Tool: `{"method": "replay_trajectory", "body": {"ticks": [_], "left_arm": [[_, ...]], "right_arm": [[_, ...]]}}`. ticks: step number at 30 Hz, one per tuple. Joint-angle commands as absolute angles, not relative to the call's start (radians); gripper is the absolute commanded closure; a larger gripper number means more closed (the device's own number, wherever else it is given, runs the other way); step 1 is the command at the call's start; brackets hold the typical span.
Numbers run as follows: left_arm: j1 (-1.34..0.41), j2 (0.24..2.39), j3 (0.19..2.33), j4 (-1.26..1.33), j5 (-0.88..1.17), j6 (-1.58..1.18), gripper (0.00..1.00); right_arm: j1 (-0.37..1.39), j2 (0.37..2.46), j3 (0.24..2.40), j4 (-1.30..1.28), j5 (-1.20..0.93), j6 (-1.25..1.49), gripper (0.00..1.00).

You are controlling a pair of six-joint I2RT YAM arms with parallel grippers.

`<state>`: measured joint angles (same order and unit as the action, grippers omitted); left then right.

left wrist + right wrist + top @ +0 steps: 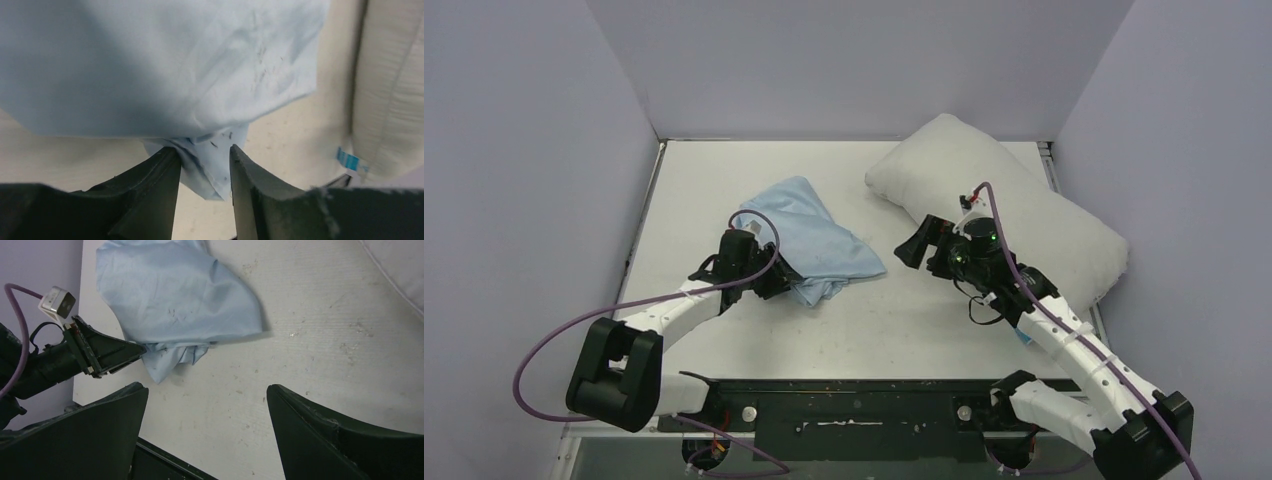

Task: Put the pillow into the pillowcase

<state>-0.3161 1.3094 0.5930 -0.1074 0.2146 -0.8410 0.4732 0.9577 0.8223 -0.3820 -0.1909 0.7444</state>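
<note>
Pillowcase (819,235) fold at parted left fingers (150,200) — right fingers (100,435) spread, empty — pillow (1064,220) tag (350,161) blue, unreadable

Crumpled blue pillowcase (814,235) near off-white pillow (1064,225)

The left arm (674,310) extends forward and to the right, low over the desk (904,320). The fingers of the left tool (205,150) stand near together, with a fold of the pillowcase (165,65) in the narrow gap. A firm clamp cannot be confirmed. The right arm (1064,335) reaches forward and left. The right tool (207,390) is spread wide and holds nothing.
</note>
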Motion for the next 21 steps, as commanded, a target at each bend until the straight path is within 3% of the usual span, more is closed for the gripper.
{"method": "replay_trajectory", "body": {"ticks": [1, 8, 10, 12, 17, 21], "left_arm": [[-0.321, 1.283, 0.603, 0.003, 0.432, -0.857, 0.57], [-0.307, 1.205, 0.655, -0.209, 0.412, -0.708, 0.39], [-0.309, 1.182, 0.699, -0.292, 0.363, -0.641, 0.23], [-0.313, 1.158, 0.75, -0.381, 0.306, -0.566, 0.14], [-0.313, 1.078, 0.821, -0.507, 0.25, -0.443, 0.05], [-0.326, 1.044, 0.832, -0.54, 0.266, -0.366, 0.03]], "right_arm": [[0.527, 1.014, 0.791, -0.311, -0.168, 0.823, 0.08], [0.598, 1.124, 0.748, -0.225, -0.078, 1.021, 0.11], [0.603, 1.178, 0.751, -0.192, -0.06, 1.073, 0.12], [0.607, 1.229, 0.755, -0.157, -0.047, 1.128, 0.14], [0.625, 1.333, 0.729, -0.01, -0.017, 1.258, 0.26], [0.634, 1.402, 0.725, 0.075, 0.038, 1.339, 0.4]]}}
